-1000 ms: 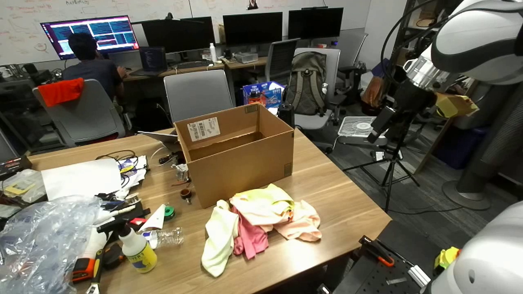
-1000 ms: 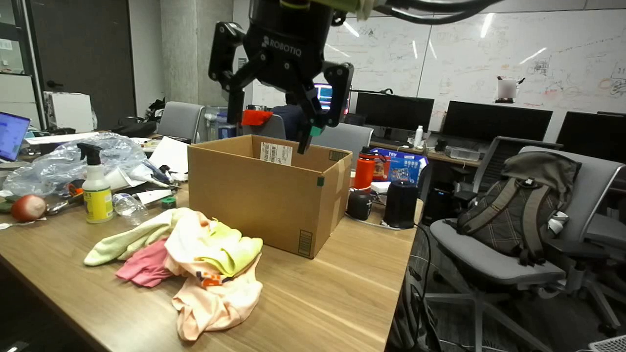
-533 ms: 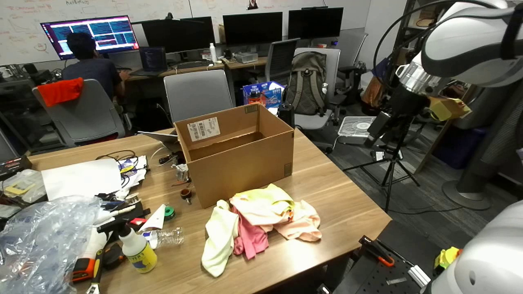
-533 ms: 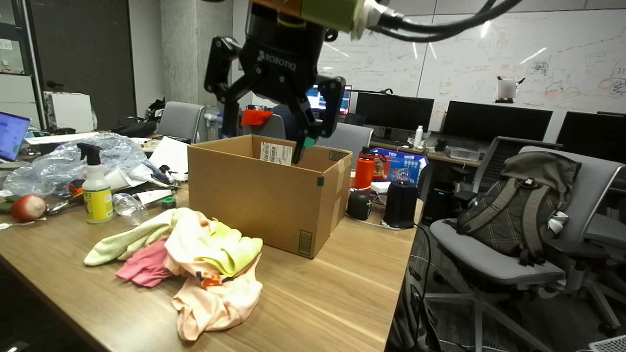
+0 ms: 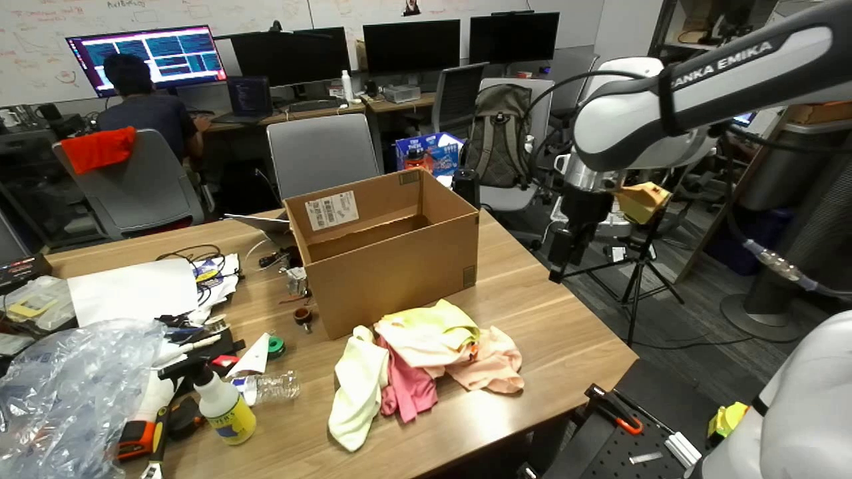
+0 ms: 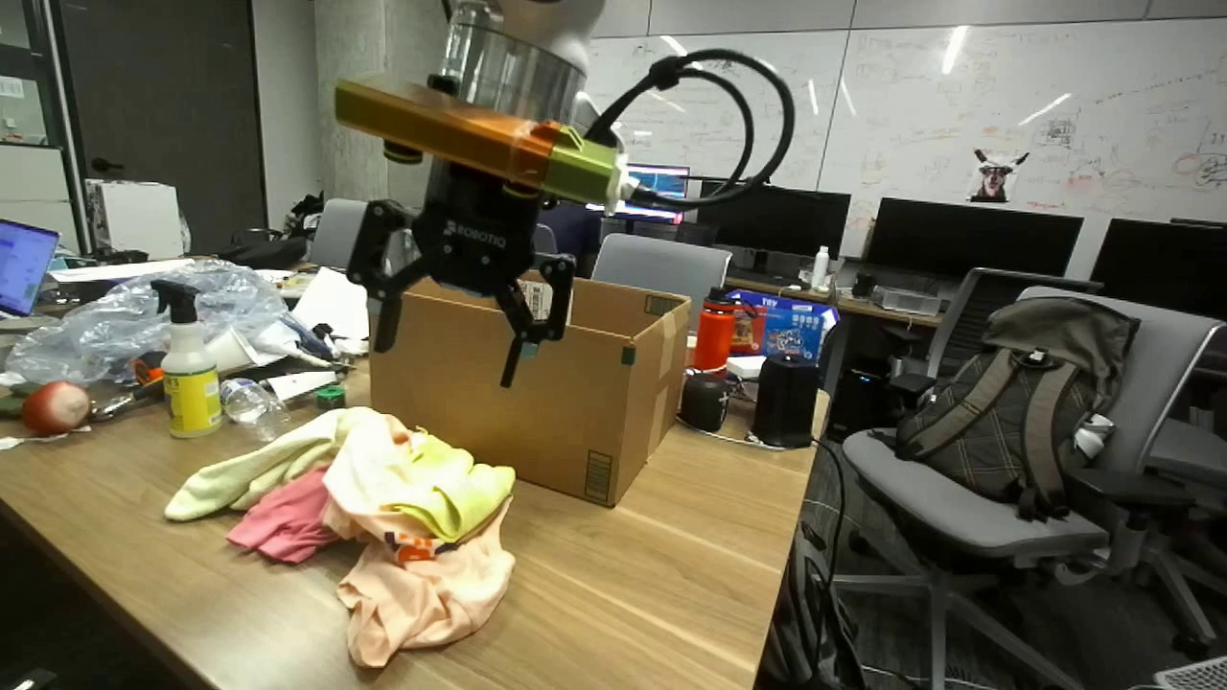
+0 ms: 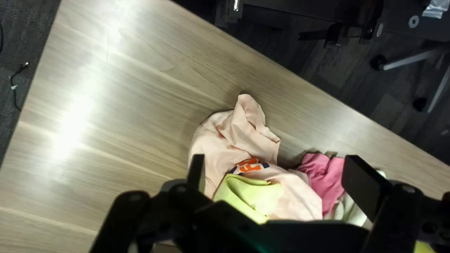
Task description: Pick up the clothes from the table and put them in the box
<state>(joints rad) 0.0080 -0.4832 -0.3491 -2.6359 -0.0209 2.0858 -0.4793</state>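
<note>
A pile of clothes lies on the table (image 5: pixel 559 332) in front of the box: a peach cloth (image 6: pixel 431 585), a yellow-green cloth (image 6: pixel 460 489), a pink cloth (image 6: pixel 288 522) and a pale cream-green cloth (image 5: pixel 356 392). The open-topped cardboard box (image 5: pixel 399 279) stands just behind the pile; its floor is hidden. My gripper (image 6: pixel 446 359) is open and empty, in the air above the table. In the wrist view, the peach cloth (image 7: pixel 235 137), the yellow-green cloth (image 7: pixel 242 196) and part of the pink cloth (image 7: pixel 323 175) show below and between the open fingers (image 7: pixel 274 172).
A spray bottle (image 5: pixel 227 416), a clear plastic bottle (image 5: pixel 276 386) and crumpled plastic wrap (image 5: pixel 73 392) lie to one side of the clothes. A black cylinder (image 6: pixel 786 402) and a red bottle (image 6: pixel 714 335) stand beyond the box. A chair holds a backpack (image 6: pixel 1026 412).
The arm has swung in toward the table and the gripper has come lower, nearer the clothes. The fingers stay open. The clothes and the box have not moved.
</note>
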